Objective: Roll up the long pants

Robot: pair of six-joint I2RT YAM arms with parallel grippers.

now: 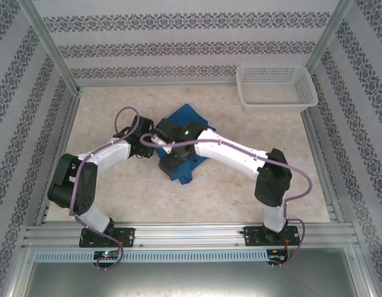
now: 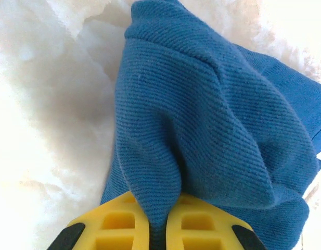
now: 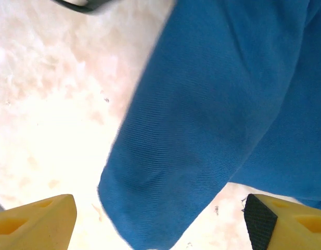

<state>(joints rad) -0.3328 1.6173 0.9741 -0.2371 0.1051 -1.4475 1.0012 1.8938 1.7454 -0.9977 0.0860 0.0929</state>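
Long pants (image 1: 186,115) sit bunched small, roll looks unfinished; left claw (image 2: 159,214) clamps a fold, right claw (image 3: 160,224) stands apart.

Floral-striped wallpaper walls (image 1: 191,37), pale marbled tabletop (image 1: 240,192), aluminium frame rail (image 1: 191,234) at near edge

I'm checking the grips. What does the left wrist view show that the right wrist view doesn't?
Left wrist: the left gripper shut on a pinched fold of the pants. Right wrist: the right gripper open, its yellow fingers standing clear on either side of a rounded fold. Both: blue pants lying over the pale table.
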